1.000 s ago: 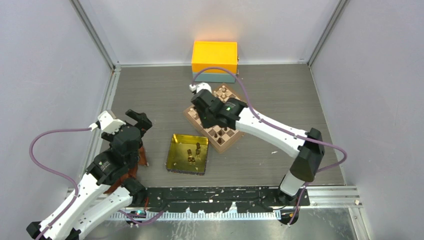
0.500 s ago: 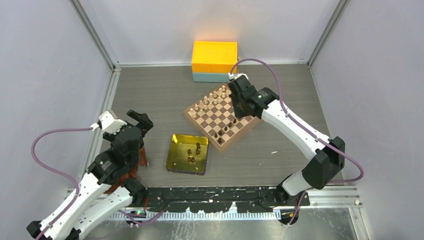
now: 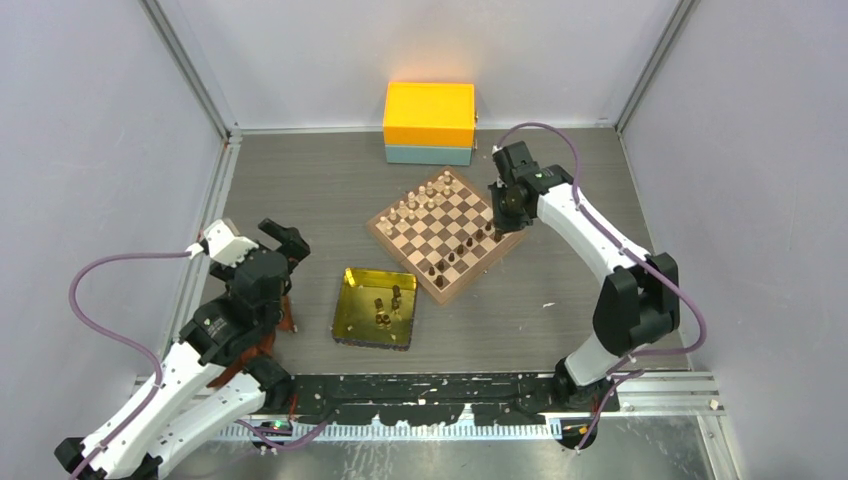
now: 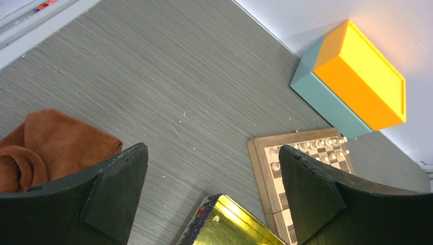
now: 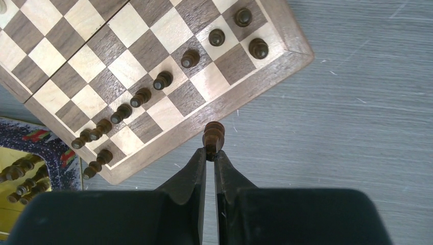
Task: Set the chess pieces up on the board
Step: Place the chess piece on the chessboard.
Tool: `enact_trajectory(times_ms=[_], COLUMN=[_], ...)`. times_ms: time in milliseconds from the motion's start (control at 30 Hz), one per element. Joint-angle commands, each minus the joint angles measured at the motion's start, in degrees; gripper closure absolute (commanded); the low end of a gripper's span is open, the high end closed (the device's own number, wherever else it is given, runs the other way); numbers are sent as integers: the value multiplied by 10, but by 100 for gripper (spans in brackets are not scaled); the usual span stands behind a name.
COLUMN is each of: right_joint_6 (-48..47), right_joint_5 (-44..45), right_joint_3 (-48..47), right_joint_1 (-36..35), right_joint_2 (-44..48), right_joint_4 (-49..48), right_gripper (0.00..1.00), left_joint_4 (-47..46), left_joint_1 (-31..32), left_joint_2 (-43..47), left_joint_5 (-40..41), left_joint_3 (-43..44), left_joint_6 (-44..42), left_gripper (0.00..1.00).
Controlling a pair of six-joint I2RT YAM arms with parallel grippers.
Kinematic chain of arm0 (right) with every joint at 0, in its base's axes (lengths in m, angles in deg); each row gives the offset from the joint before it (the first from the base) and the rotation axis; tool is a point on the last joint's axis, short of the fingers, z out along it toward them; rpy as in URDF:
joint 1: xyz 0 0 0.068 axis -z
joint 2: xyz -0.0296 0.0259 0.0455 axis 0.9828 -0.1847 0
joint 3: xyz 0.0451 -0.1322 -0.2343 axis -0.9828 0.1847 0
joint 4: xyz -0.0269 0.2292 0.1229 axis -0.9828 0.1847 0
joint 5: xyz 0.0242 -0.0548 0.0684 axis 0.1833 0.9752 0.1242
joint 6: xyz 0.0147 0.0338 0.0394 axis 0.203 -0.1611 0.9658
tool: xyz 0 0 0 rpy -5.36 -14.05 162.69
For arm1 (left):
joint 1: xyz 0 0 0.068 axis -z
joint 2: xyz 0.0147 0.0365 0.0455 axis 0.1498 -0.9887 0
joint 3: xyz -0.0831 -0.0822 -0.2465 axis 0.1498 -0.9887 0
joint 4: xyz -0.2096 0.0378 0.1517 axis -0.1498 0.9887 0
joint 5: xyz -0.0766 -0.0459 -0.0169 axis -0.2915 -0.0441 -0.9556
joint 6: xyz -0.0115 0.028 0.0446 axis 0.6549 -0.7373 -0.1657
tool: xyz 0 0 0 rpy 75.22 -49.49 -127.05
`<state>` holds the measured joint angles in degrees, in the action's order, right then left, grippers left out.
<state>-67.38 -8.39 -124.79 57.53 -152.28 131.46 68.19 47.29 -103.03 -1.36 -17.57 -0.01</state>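
Note:
The board (image 3: 440, 226) lies askew mid-table. Several dark-brown chess pieces (image 5: 163, 80) stand in a row along its near side, and one (image 5: 259, 48) stands behind that row by each corner. My right gripper (image 5: 210, 153) is shut on one dark chess piece (image 5: 213, 136), which hangs over the board's outer border (image 5: 230, 100). In the top view the right gripper (image 3: 503, 216) is at the board's right corner. More dark pieces (image 3: 386, 305) lie in the gold tray (image 3: 355, 322). My left gripper (image 4: 214, 168) is open and empty, left of the tray.
Pale chessmen (image 3: 425, 195) line the board's far side. A yellow box on a teal base (image 3: 429, 115) stands against the back wall. A brown cloth (image 4: 46, 143) lies under the left arm. Grey walls close in both sides.
The right arm swept rightward from over the board's left part to its right corner, staying shut. The left arm barely shifted.

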Motion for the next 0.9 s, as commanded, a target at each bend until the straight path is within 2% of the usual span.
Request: enact_trajectory(times_ms=[0,500,867], right_joint_6=[-10,6,-20], right_joint_5=[-41,-25,-21], right_joint_3=[-20,-39,-62], right_joint_1=[6,33,40], right_joint_2=[-29,-81,-109], right_joint_4=[-31,-64,-56], right_gripper=[99,99,99], left_joint_4=[-12,-19,-22], left_joint_1=[3,3,3], left_joint_2=[-5,-2,-7], left_joint_5=[9,14,8], left_joint_3=[2,0,0], left_joint_6=[9,-2,-2], left_gripper=[0,0,0])
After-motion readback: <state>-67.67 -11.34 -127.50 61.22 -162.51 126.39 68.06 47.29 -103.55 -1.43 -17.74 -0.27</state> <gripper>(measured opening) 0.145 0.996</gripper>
